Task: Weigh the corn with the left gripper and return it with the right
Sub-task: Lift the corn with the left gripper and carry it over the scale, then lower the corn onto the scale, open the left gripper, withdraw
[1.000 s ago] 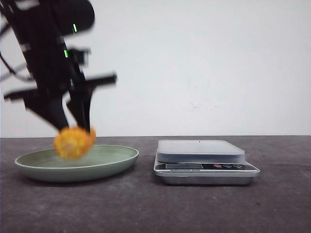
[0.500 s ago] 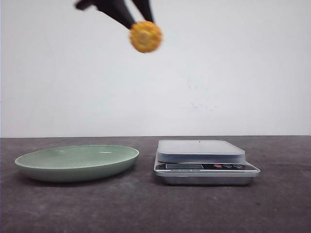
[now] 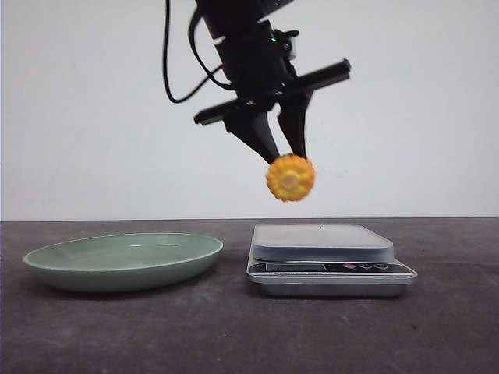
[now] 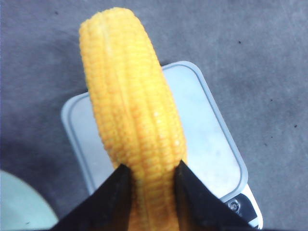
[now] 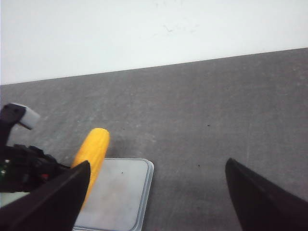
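My left gripper [image 3: 282,156] is shut on the orange-yellow corn [image 3: 290,178] and holds it in the air above the left part of the silver kitchen scale [image 3: 323,242]. In the left wrist view the corn [image 4: 132,115] sits clamped between the black fingers [image 4: 113,197] over the scale's pale platform [image 4: 211,139]. My right gripper [image 5: 154,202] is open and empty above the table; its view shows the corn [image 5: 92,151] and the scale platform [image 5: 120,192]. The right gripper does not show in the front view.
A green plate [image 3: 125,261] lies empty on the dark grey table, left of the scale. The scale's display and buttons [image 3: 366,267] face the front. A white wall stands behind the table.
The left gripper lifted the corn off the green plate, carried it high and to the right, then lowered it to just above the scale.
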